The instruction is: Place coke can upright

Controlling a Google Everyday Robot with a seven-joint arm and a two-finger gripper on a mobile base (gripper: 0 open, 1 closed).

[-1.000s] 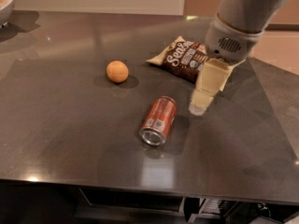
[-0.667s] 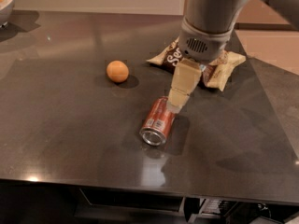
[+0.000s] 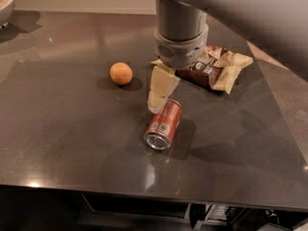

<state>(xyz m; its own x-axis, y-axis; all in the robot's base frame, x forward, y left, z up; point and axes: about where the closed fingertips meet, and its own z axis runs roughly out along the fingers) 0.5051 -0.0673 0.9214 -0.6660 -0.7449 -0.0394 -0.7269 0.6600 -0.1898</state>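
We are still early in this job: the can (image 3: 163,124) is lying on its side near the middle of the table (image 3: 67,134), one silver end facing us, and none of the standing-up is done yet. We are holding the gripper (image 3: 157,104) above the can's far end, clear of the rim or touching it (we cannot tell which). We also cannot tell whether it is spread or pressed together, and it is not lifting anything. As we are judging it, the whole job is still waiting: taking hold of the can, tipping it onto one end and letting go. Compared with a second ago, the gripper is now sitting further left, having swung from beside the can's right flank to its far end. The arm is now covering part of the chip bag (image 3: 219,71). The can and the orange (image 3: 121,73) are lying where they were.
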